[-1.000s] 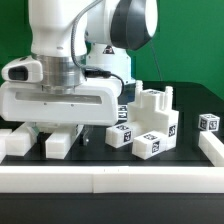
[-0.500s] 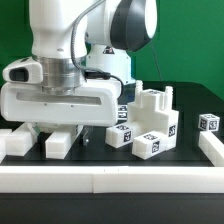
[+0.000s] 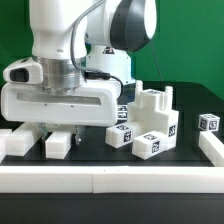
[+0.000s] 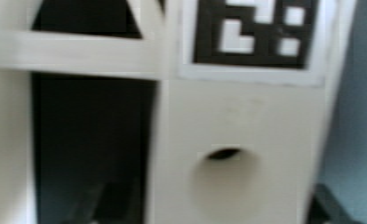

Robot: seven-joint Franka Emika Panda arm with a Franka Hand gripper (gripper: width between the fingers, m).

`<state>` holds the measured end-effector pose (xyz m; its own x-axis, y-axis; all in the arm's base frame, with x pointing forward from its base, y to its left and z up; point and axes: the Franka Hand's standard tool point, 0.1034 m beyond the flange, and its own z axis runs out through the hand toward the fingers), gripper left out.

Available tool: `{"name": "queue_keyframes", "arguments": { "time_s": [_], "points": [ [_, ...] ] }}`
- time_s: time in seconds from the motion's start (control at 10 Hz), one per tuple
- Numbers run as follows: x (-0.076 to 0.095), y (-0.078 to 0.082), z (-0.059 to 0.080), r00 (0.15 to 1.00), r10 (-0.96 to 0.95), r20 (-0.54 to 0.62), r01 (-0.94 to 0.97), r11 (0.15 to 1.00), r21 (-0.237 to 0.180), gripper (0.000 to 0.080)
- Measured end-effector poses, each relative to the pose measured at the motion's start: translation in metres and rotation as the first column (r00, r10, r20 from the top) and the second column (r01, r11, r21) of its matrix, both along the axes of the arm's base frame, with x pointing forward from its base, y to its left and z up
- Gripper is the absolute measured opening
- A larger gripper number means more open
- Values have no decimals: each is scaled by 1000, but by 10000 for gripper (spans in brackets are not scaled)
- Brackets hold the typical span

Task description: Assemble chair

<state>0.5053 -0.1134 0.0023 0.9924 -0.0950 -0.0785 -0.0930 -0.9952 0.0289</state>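
Far left of the exterior view: plain white plastic block (image 3: 12, 142), flat on the black tabletop (image 3: 100, 150), untouched. Just beside it, under the broad white tool (image 3: 60, 130): short white plastic bar (image 3: 58, 145), jaw gap narrower than half a second ago, so jaws drawn inward about it. Cannot tell whether clenched on the bar or only nearing it. Filling the wrist view: white tagged slab (image 4: 251, 110) with round hole (image 4: 221, 156). Probably a pickup beginning; legs already joined to the chair seat. Further right: cluster of white tagged parts (image 3: 150, 122), close beside the tool's body, likely to crowd a lift. Far right: small tagged cube (image 3: 208, 122), well apart. Along the front: long white border rail (image 3: 110, 180).
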Motion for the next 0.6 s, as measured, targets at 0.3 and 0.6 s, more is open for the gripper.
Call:
{"name": "queue_keyframes", "arguments": {
  "time_s": [0.3,0.6],
  "points": [
    [1,0,0,1000,-2,1,2,1000,0,286],
    [1,0,2,1000,-2,2,2,1000,1,286]
  ]
}}
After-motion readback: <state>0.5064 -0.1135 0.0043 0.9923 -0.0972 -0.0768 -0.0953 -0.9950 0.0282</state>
